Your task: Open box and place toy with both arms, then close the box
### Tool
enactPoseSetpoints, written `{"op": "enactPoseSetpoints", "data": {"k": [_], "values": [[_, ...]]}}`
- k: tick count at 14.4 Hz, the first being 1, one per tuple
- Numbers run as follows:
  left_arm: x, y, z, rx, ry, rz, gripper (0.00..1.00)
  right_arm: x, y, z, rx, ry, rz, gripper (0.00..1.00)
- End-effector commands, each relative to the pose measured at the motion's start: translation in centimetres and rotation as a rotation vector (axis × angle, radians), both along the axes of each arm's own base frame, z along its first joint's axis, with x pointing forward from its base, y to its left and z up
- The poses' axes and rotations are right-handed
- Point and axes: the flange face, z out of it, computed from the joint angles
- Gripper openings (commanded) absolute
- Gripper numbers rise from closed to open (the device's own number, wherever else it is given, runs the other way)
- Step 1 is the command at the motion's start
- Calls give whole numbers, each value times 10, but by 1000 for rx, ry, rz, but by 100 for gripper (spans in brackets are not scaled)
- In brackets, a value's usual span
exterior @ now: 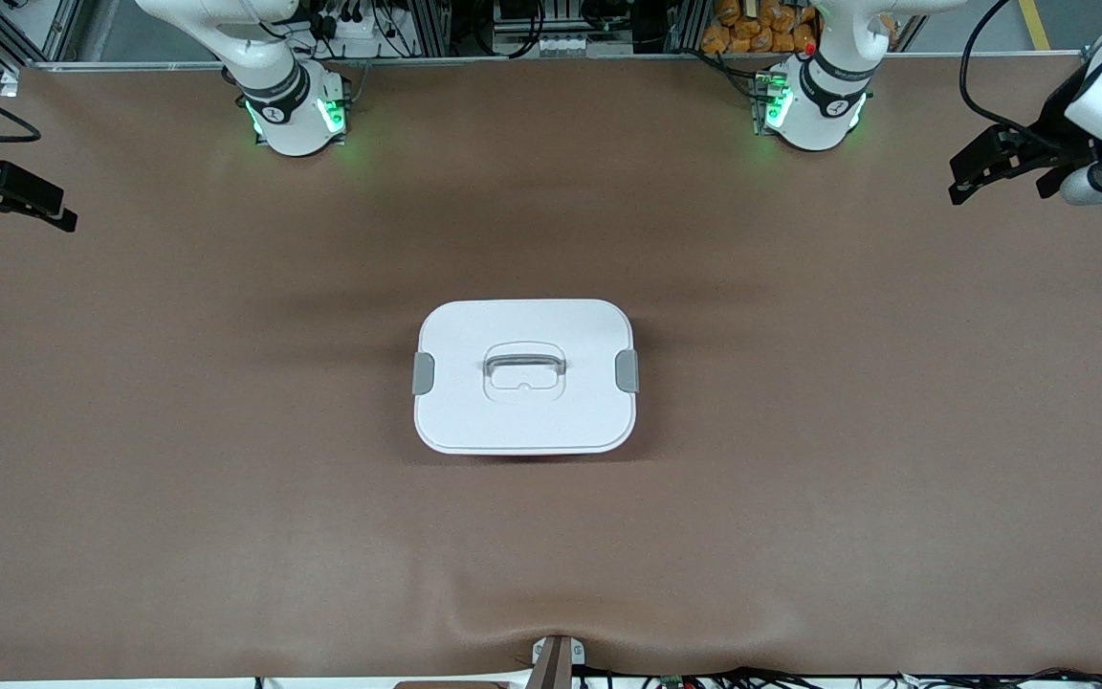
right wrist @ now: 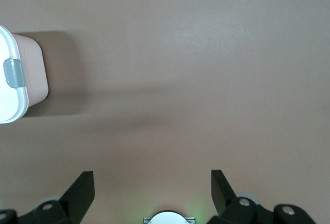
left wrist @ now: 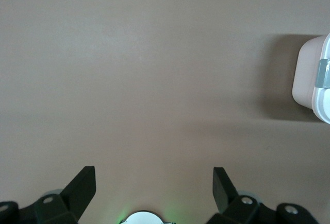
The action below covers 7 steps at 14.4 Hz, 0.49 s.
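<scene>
**Closed box, both arms waiting**

The brown desk (exterior: 226, 478) carries the box (exterior: 524, 375) at its middle, white lid (exterior: 524, 325) on, grey clips (exterior: 424, 373) at both ends. No writing is readable. The left claw (exterior: 1005, 167) and the right claw (exterior: 11, 196) hang spread over the desk's ends, holding nothing.

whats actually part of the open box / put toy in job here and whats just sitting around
Part of the job:
- box, lid on, both grey clips down, mid-table
- left gripper, open, over the table's left-arm end
- right gripper, open, over the right-arm end
- no toy in view

Just there:
- brown table cover
- orange items past the table edge
</scene>
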Motion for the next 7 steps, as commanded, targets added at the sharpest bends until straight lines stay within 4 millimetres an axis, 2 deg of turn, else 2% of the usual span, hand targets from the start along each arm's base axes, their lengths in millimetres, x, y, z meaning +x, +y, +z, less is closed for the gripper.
{"op": "enactPoseSetpoints", "data": {"k": [1, 7], "values": [[-6, -1, 4, -19, -18, -26, 100, 2, -3, 4, -9, -1, 6, 100], [-6, -1, 7, -13, -19, -26, 100, 1, -3, 5, -9, 0, 5, 100]]}}
